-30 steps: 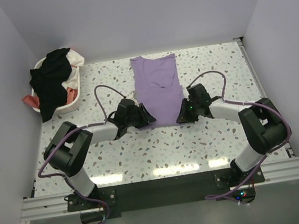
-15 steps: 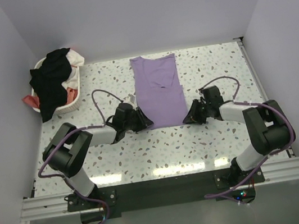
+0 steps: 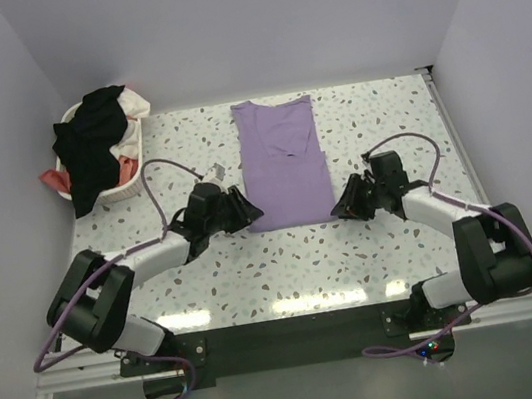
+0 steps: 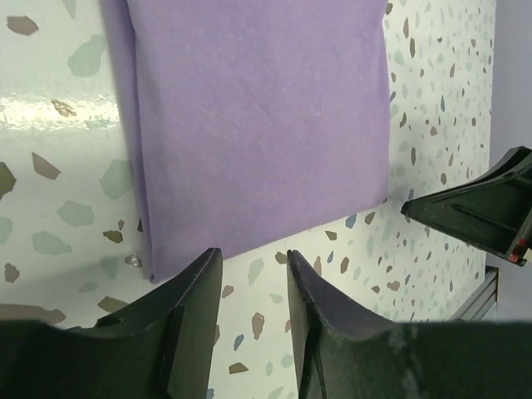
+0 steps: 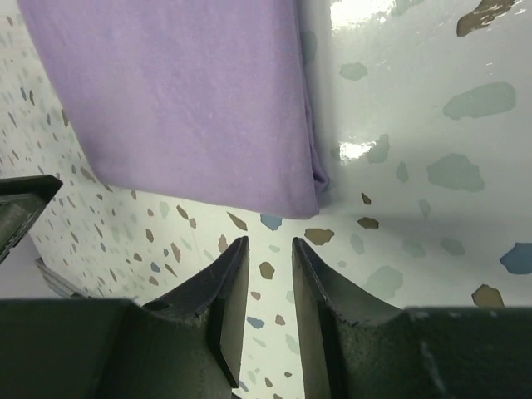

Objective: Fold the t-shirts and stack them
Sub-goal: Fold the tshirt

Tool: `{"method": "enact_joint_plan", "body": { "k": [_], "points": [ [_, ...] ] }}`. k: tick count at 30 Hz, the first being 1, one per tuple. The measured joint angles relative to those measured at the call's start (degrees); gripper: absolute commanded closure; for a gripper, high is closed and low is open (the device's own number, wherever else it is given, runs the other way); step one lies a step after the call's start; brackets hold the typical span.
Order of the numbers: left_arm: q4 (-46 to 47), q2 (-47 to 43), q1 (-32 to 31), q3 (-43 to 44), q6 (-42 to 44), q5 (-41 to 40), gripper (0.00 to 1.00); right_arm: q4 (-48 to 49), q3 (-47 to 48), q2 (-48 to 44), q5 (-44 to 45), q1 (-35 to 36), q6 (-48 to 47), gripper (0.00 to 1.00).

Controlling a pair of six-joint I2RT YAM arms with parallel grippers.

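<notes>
Lavender t-shirt (image 3: 285, 171) folded flat; near corners just beyond both jaws, parted, empty.

Your left hand (image 3: 251, 212) and right hand (image 3: 340, 210) sit low, pointing inward toward each other, jaws parted, holding nothing.

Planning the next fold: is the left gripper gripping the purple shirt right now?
No, the left gripper is open with only table showing between its jaws, and the lavender t-shirt lies just past them.
</notes>
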Motion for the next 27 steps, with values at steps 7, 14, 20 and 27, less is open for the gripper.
{"method": "enact_joint_plan", "body": {
  "k": [7,14,20,27],
  "points": [
    [-2.4,-3.0,0.6,-1.5,1.0,-2.3,0.49,-3.4,0.0,-2.8,3.6,0.0,-2.2,0.62],
    [-2.8,-0.1,0.6,-2.0,1.3,-2.6,0.48,-4.0,1.4,1.2,5.3,0.0,-3.6,0.60],
    [-2.0,3.3,1.0,-1.9,1.2,-2.3,0.49,-1.8,2.4,5.3,4.6,-0.1,-3.4,0.59],
    [1.9,5.4,1.0,-1.9,1.2,-2.1,0.57,1.5,2.4,6.5,3.6,-0.1,-2.8,0.60]
  ]
}}
